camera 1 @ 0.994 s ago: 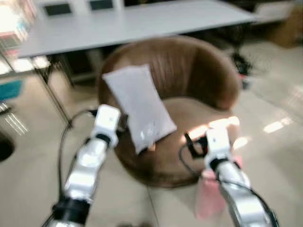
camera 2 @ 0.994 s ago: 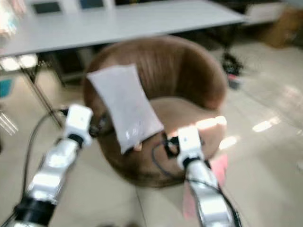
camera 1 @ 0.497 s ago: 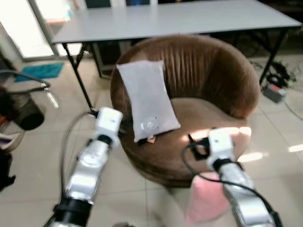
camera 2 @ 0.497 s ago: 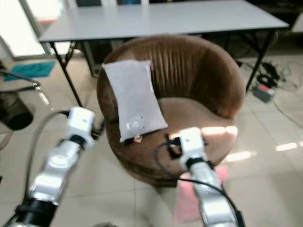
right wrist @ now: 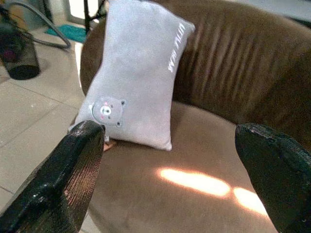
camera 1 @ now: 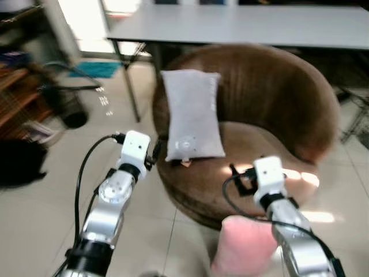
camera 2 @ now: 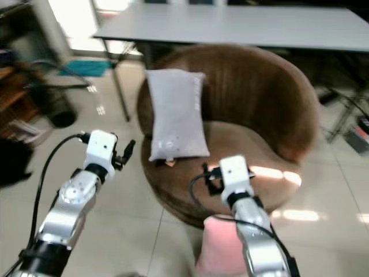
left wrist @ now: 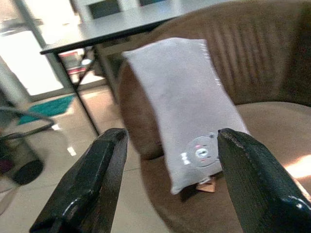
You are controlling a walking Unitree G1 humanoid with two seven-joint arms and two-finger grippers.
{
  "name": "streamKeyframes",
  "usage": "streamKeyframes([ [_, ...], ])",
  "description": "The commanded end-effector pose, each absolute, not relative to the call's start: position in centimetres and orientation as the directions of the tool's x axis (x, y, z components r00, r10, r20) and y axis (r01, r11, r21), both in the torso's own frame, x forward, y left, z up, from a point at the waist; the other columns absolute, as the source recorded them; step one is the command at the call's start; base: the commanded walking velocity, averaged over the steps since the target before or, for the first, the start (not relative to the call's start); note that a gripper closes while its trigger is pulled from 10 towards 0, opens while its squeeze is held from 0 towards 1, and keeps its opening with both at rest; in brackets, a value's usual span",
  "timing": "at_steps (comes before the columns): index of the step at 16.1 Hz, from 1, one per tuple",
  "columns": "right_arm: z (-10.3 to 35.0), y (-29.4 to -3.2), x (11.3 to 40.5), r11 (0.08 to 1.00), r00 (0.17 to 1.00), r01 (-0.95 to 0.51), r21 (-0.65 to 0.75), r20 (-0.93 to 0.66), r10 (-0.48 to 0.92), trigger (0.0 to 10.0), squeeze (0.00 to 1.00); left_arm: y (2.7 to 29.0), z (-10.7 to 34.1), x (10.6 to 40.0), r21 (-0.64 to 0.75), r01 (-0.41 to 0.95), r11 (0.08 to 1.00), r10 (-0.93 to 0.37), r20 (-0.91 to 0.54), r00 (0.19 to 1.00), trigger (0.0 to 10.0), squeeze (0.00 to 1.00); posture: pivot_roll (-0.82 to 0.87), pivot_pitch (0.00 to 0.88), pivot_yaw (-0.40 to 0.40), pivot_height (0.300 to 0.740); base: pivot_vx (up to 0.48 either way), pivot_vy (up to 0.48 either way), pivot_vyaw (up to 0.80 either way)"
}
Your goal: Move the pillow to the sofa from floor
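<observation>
The pale grey rectangular fabric pillow with a small round bear-face print near its lower edge is standing on the seat of the round brown velvety tub sofa, leaning tilted against the ribbed backrest on the sofa's left side, its lower edge resting near the front of the seat cushion. The left gripper is hovering just in front of the sofa's left edge, its two black fingers spread wide and holding nothing, with the pillow showing between them in the left wrist view. The right gripper is hanging over the front rim of the seat, its fingers likewise spread far apart and empty, pointing at the cushion where a patch of sunlight is falling. A blurred pink object is sitting on the tiled floor under the right arm, just beside the sofa's base; what it is cannot be told. Behind the sofa a long grey worktop on black legs is standing, and a dark round bin is sitting on the floor to the left.
</observation>
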State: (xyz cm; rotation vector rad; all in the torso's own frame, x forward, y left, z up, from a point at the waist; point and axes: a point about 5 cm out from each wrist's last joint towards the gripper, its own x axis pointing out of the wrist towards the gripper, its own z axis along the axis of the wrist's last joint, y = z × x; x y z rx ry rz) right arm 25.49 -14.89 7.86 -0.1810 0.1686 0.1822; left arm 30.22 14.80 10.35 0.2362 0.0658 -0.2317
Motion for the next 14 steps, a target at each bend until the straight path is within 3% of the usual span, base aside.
streamKeyframes([
  [1, 8.11, -14.23, 25.62, 0.965, 0.968, -0.212, -0.157, -0.169, 0.185, 10.0, 0.0, 15.48, 10.4, 30.27, 0.234, 0.222, 0.947, -0.204, -0.095, 0.974, 10.0, 0.0, -0.05, 0.0, 0.065, 0.74, 0.0, -0.394, 0.8],
  [8, 7.97, -14.17, 25.6, 0.965, 0.967, -0.213, -0.155, -0.172, 0.186, 10.0, 0.0, 15.55, 10.42, 30.25, 0.239, 0.226, 0.944, -0.209, -0.095, 0.973, 10.0, 0.0, -0.05, 0.0, 0.066, 0.74, 0.0, -0.394, 0.8],
  [14, 7.68, -14.48, 25.51, 0.974, 0.968, -0.194, -0.118, -0.184, 0.171, 10.0, 0.0, 15.42, 10.41, 30.17, 0.231, 0.236, 0.944, -0.221, -0.09, 0.971, 10.0, 0.0, -0.05, 0.0, 0.067, 0.74, 0.0, -0.394, 0.0],
])
